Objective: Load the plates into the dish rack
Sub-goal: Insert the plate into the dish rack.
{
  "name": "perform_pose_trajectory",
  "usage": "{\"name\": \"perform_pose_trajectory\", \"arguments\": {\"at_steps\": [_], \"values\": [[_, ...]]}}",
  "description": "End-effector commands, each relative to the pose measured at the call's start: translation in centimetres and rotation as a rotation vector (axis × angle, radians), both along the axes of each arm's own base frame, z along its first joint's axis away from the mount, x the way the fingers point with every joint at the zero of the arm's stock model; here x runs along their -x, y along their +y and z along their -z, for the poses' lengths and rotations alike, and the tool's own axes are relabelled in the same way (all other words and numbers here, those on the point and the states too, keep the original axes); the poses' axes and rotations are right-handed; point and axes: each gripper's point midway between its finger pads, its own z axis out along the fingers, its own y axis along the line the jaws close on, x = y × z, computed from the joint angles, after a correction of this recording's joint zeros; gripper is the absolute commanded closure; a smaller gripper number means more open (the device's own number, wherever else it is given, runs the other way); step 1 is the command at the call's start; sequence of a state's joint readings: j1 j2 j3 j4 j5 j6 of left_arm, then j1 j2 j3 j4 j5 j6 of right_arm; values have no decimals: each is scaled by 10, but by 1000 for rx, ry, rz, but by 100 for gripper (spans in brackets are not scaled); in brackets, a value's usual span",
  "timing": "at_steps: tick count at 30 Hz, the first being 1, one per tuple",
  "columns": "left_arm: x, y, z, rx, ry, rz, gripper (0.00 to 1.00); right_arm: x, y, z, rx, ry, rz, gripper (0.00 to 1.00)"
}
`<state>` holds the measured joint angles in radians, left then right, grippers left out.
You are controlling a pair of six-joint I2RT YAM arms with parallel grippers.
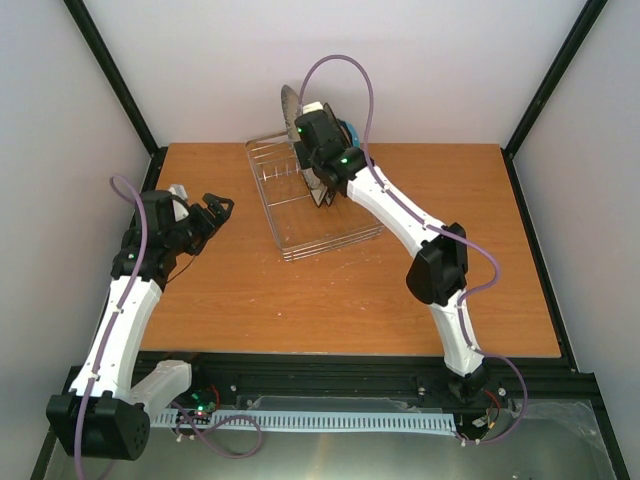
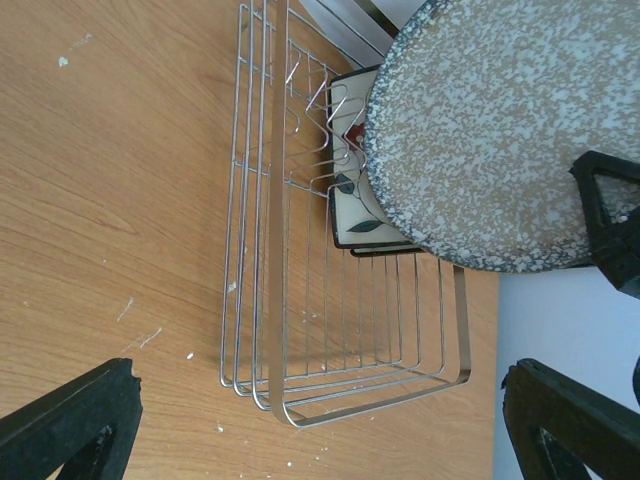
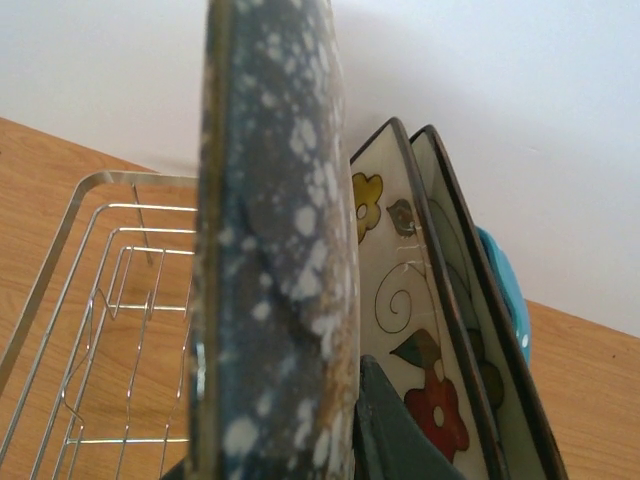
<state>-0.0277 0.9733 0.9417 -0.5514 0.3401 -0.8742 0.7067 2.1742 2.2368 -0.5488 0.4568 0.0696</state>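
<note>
Grey plate [image 3: 270, 300] gripped upright by right hand [image 1: 320, 182] at rack [image 1: 300, 222], far edge, to slot between tines beside square plates [image 3: 405, 330]; left hand [image 1: 214, 212] open, idle.

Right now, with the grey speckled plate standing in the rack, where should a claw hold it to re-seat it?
Probably by the rim that rises above the wires, coming from above. The grey speckled plate stands on edge in the dish rack, a square cream plate close against one face, so only that thin edge is free. The right claw pinches it across the rim.
</note>
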Motion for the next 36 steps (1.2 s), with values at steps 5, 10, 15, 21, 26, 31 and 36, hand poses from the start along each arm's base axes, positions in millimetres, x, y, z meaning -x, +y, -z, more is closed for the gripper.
{"name": "perform_pose_trajectory", "arguments": {"at_steps": [5,10,15,21,26,31,36], "values": [[-3,6,-9,-31,-19,-5,0,-11,0,-90,-219,-249,55,97],[-6,8,-10,-34,-18,-5,0,-15,2,-79,-212,-230,56,97],[-7,9,-9,-36,-16,-8,0,-17,4,-67,-213,-202,55,97],[-7,9,-9,-37,-15,-8,0,-21,4,-56,-211,-178,61,97],[-8,10,-10,-39,-15,-9,0,-24,4,-44,-213,-152,64,97],[-8,10,-10,-39,-15,-8,0,-28,5,-30,-216,-120,63,97],[-8,11,-10,-39,-13,-11,0,-33,1,-21,-216,-97,68,97]]}}
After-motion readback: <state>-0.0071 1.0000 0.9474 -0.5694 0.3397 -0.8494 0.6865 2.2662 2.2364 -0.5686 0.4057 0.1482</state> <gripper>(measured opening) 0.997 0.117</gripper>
